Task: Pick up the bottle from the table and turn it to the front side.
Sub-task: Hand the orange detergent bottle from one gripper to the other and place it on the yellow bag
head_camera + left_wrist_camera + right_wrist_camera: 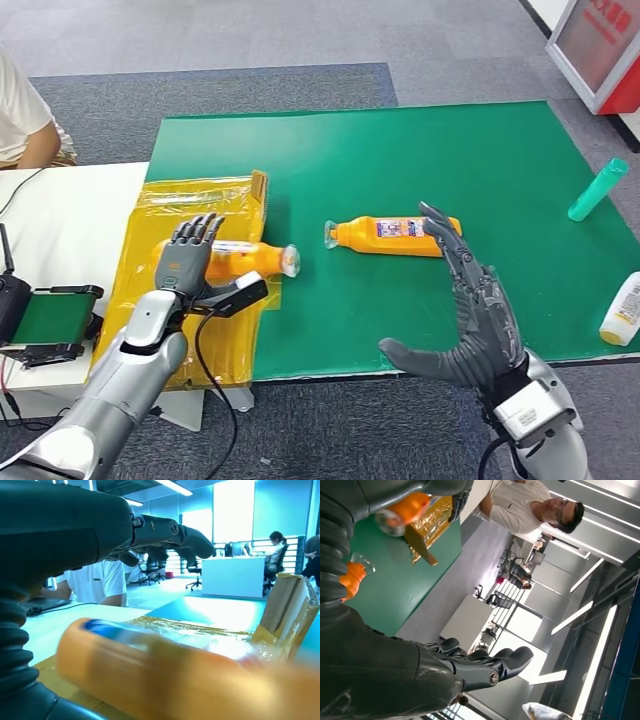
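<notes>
Scene: orange bottle (389,236) lies on its side mid green mat (453,150) | My right hand (472,315) hovers spread and empty just near side of bottle | My left hand (189,255) rests open over second bottle (249,260) on yellow tray (151,225), left of the first | Risk: round bottle may roll off my fingers.
</notes>
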`<state>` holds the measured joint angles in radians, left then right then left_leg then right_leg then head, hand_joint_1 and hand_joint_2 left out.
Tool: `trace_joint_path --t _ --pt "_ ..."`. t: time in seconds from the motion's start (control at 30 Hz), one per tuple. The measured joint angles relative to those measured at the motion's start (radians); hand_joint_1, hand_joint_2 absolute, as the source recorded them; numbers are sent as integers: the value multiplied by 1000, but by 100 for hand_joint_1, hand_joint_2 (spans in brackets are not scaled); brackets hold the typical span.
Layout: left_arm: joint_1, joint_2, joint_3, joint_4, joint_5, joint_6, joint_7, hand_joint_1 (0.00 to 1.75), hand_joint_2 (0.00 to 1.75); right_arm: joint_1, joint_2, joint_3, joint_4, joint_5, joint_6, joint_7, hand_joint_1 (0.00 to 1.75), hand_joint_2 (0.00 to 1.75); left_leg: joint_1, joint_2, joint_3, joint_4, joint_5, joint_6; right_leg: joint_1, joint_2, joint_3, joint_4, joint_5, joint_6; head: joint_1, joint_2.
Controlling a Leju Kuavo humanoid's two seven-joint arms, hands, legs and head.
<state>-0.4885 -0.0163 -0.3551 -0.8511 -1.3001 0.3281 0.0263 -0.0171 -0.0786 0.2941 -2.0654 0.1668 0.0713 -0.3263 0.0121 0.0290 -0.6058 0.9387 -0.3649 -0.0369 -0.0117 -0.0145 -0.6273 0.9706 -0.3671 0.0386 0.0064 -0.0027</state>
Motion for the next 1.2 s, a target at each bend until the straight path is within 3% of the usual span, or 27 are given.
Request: trace_joint_path --t 0.57,0.77,1.0,1.13,1.2 --pt "5 6 0 -19 24 9 -12 0 0 4 -17 2 -16 19 2 -13 0 175 0 0 0 0 0 0 0 0 0 0 0 0 0 0" --pt "71 6 39 -156 270 -4 -138 0 0 21 -18 2 -16 24 -4 -22 0 175 0 0 0 0 0 0 0 0 0 0 0 0 0 0" --pt "224 7 109 -460 686 -154 -273 0 0 68 -26 -7 -18 31 -25 -52 0 175 0 0 0 0 -1 0 0 0 0 0 -1 1 0 0" --pt "313 10 147 -625 958 -267 -318 0 175 89 -31 -16 -18 34 -33 -63 0 175 0 0 0 0 -2 0 0 0 0 0 -2 1 0 0" --pt "362 15 166 -697 1147 -346 -329 0 175 99 -34 -19 -17 27 -36 -65 0 175 0 0 0 0 -2 0 0 0 0 0 -2 1 0 0"
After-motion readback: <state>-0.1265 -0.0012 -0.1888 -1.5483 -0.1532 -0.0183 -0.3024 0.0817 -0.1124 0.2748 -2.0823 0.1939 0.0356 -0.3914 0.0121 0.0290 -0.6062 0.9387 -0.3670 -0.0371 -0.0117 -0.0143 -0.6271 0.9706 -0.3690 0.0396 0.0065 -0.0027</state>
